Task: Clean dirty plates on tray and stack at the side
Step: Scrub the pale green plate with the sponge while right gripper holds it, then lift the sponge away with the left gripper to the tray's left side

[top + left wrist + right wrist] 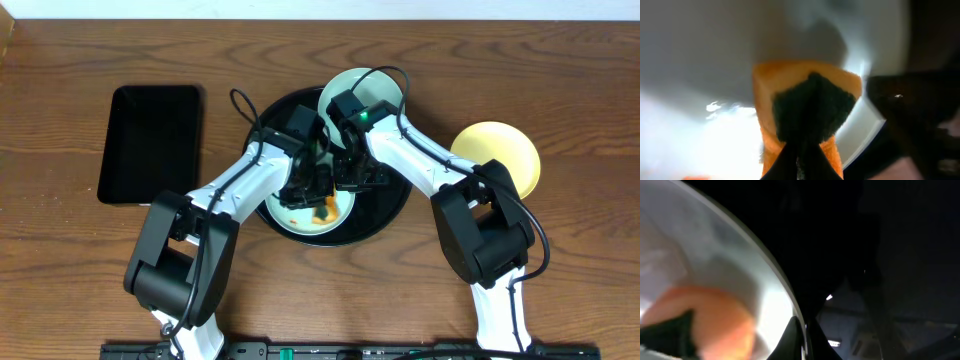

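Orange sponge (pixel 790 82) clamped in left tool (pixel 801 150), scrubbing step on the plate (pixel 735 265) under it; right tool (pixel 801 330) looks pinched shut on its rim; next, sweep over sauce streaks (pixel 292 221).

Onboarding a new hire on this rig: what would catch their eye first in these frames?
Both arms crowd over the large round glossy black tray mid-frame, working one pale round sauce-streaked plate. The left hand clamps an orange sponge with a dark green scouring face against it, while the right hand seems to pinch its rim. A pale yellow round plate sits apart on the wooden table to the right.
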Controlling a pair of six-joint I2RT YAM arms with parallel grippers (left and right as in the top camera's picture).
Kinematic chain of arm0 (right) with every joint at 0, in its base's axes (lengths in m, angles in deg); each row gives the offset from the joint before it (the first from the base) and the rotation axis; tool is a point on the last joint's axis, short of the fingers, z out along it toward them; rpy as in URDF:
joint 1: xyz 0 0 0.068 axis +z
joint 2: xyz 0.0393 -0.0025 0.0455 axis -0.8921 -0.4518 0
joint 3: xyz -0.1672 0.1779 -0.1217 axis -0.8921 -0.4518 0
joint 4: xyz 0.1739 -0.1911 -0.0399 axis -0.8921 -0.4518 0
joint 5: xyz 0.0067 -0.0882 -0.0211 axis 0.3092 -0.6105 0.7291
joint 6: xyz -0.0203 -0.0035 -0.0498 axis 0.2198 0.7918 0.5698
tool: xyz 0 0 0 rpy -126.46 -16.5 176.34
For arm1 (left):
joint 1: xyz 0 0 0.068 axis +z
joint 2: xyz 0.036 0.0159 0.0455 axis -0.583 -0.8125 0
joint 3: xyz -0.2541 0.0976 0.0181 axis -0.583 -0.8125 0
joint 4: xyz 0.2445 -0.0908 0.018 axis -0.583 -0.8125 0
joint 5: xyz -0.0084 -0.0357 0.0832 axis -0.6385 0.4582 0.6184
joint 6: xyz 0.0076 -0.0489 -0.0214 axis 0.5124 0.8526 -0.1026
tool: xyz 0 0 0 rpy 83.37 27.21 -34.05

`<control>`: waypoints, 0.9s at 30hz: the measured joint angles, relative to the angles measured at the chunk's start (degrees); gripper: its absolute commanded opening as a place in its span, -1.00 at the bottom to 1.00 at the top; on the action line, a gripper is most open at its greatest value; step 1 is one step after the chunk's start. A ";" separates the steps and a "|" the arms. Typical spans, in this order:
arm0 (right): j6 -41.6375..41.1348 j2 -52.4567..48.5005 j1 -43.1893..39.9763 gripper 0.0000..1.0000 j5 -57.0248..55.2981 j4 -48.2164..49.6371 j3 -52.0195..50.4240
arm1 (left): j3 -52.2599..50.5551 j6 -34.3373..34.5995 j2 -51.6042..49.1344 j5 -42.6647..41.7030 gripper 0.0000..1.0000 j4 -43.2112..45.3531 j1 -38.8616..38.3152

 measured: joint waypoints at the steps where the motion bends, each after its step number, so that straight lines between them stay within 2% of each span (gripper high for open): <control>1: 0.00 0.00 0.00 -0.98 0.04 -0.02 0.00 | 0.00 0.26 0.00 -0.13 -0.85 1.09 0.00; 4: 0.00 0.00 0.00 -0.98 0.02 -0.15 0.00 | 0.00 2.82 -0.02 2.54 -0.85 3.34 0.42; 8: -0.02 0.00 0.00 -0.98 0.07 -0.17 0.00 | 0.00 7.06 0.00 11.96 -0.85 4.35 1.29; 15: 0.00 0.00 0.00 -0.98 0.04 -0.17 0.00 | 0.00 9.51 0.00 24.90 -0.86 1.81 1.75; 20: 0.02 0.00 0.00 -0.98 0.09 -0.17 0.00 | 0.17 7.69 0.00 23.15 -0.85 -3.96 1.92; 27: 0.44 0.00 0.00 -0.98 0.15 -0.17 0.00 | 0.81 -1.66 1.29 15.04 -0.86 -11.28 3.48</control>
